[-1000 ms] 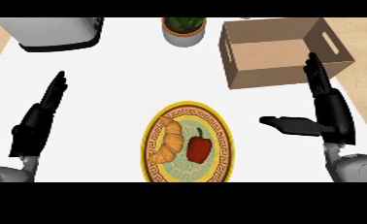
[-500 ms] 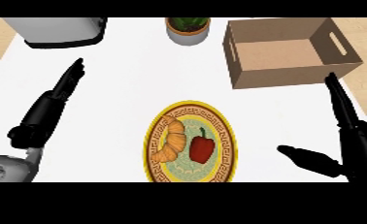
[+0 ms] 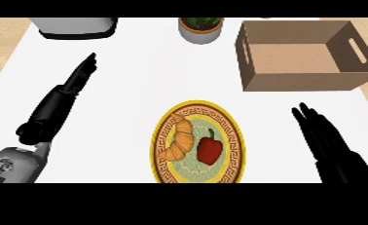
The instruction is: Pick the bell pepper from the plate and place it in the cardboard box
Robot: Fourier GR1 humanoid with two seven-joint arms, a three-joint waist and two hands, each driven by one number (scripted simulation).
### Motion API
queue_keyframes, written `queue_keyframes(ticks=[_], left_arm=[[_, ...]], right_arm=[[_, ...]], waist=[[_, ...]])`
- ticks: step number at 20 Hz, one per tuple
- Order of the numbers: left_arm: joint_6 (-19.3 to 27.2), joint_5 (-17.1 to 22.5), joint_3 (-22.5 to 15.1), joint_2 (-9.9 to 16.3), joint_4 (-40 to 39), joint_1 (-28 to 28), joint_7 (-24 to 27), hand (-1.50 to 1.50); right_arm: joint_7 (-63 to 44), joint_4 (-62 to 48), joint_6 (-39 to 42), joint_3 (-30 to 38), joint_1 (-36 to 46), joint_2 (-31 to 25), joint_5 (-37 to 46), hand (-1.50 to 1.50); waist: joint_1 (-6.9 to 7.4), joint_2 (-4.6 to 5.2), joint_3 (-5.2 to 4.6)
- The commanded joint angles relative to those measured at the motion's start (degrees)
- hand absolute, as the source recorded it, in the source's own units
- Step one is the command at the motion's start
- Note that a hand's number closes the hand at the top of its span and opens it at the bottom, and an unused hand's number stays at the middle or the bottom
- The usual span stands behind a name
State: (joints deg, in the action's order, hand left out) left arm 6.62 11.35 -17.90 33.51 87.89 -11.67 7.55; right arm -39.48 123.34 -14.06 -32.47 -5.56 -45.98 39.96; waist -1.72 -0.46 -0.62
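Red bell pepper (image 3: 210, 150) lying on the plate (image 3: 198, 109), right of centre, stem toward 12 o'clock, untouched by either hand. Beside it, at 9 o'clock on the same plate, a golden croissant (image 3: 179, 141), curved and just beside the pepper. Plate gold-rimmed with a patterned border, sitting low in the middle of the white tabletop (image 3: 137, 78).

Cardboard box (image 3: 296, 54) at 1 o'clock from the plate, open at the top, a slot handle cut in its right wall, well apart from the plate. Potted plant (image 3: 200, 28) at 12 o'clock, just left of the box. Grey appliance (image 3: 76, 26) at 11 o'clock, near the far left corner.

Left hand (image 3: 59, 103) at 9 o'clock from the plate, well apart from it, fingers straight and pressed together, pointing toward 1 o'clock, holding nothing. Right hand (image 3: 329, 143) at 3 o'clock from the plate, near but not touching it, fingers straight and close together, pointing toward 11 o'clock, holding nothing.
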Motion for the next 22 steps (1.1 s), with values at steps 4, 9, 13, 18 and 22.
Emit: queue_keyframes(ticks=[4, 9, 13, 18, 22], left_arm=[[-1.47, -0.91, -2.05, -1.91, -0.39, -2.12, -0.1, 0.0], [-2.04, -0.25, -0.81, -1.55, 0.67, -4.67, -2.6, 0.0], [-1.73, -0.83, -1.15, -3.41, -1.62, -5.23, -1.56, 0.0], [-2.29, -1.2, -0.38, -2.75, -2.31, -5.23, -1.86, 0.0], [-2.76, -0.71, 1.12, -2.18, -2.79, -5.63, -2.67, 0.0]], right_arm=[[-22.94, 3.67, 20.48, -11.34, 8.61, 6.77, 5.61, -1.5], [-35.91, 0.98, 31.77, -15.5, 15.3, 16.95, 5.41, -1.5], [-40.01, -6.44, 33.91, -17.58, 18.5, 26.76, 6.5, -1.5], [-44.55, -11.18, 37.97, -16.07, 22.11, 36.49, 6.69, -1.5], [-44.83, -18.11, 38.1, -17.43, 21.91, 41.88, 10.77, -1.5]], waist=[[3.54, 0.73, 0.04], [3.74, 0.49, 0.2], [3.04, 0.66, 0.25], [2.6, 0.41, 0.31], [1.99, 0.28, 0.42]])
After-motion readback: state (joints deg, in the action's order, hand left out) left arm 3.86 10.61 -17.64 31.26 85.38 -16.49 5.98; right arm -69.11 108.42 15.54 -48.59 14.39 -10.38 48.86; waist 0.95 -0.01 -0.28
